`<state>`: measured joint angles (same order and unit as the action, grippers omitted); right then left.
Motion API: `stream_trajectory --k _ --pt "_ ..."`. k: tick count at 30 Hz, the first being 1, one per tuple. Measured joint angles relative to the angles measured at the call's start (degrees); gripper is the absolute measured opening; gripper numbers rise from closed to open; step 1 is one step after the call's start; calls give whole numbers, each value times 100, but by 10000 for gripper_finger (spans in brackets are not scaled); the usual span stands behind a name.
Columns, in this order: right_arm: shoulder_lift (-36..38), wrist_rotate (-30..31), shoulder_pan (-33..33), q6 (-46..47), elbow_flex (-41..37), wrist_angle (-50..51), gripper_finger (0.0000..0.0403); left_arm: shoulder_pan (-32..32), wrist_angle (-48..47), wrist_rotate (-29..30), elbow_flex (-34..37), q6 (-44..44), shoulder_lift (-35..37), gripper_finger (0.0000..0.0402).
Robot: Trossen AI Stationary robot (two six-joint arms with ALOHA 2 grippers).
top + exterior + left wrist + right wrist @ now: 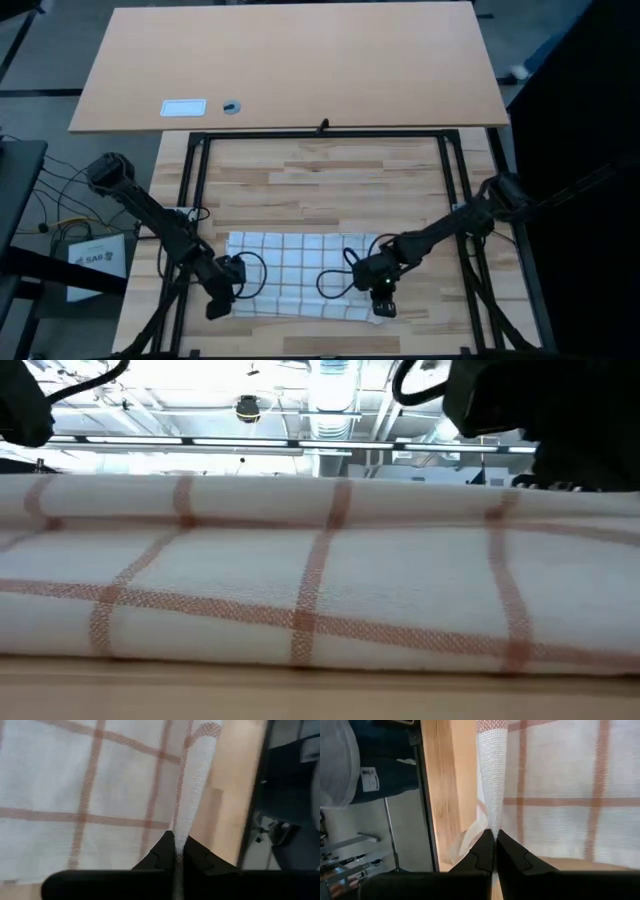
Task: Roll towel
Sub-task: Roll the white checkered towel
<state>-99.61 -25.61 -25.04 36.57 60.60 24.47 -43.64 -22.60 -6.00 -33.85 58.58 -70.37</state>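
High view is showing the towel lying spread on the near half of the wooden desk, its long side running left to right inside the black frame. The far edge of the cloth is lying fairly straight, while the near edge is sitting close to the desk's front edge and looking slightly doubled over. Beyond the towel's far edge a broad stretch of bare wood is lying open up to the frame's back bar. To the cloth's left and right, narrower strips of wood are showing before the frame's side bars.

The left claw is sitting at the towel's near left corner, and the right claw is sitting at the near right corner, both arms reaching inward from the desk's sides.

Left wrist view is showing the left claw pinching shut on a raised fold of the towel, the fabric edge rising in a thin ridge out of the closed fingers. Bare desk is showing just past that edge.

Right wrist view is showing the right claw likewise clamping a lifted ridge of the towel, with the desk's edge and the frame just beside it.

Low view is filling with the towel, its front edge resting on the desk and its top forming a soft rounded fold.
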Motion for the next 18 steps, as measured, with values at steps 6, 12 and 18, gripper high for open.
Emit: stream_trajectory --k 6,12,18 --pt "-2 -145 326 -214 2 59 0 -7 53 -63 59 -97 -11 0" --pt "-2 -480 669 -521 2 165 0 -11 -8 25 59 -96 -11 0" --pt "0 -532 888 -795 2 229 0 -11 -117 79 59 -50 -11 0"
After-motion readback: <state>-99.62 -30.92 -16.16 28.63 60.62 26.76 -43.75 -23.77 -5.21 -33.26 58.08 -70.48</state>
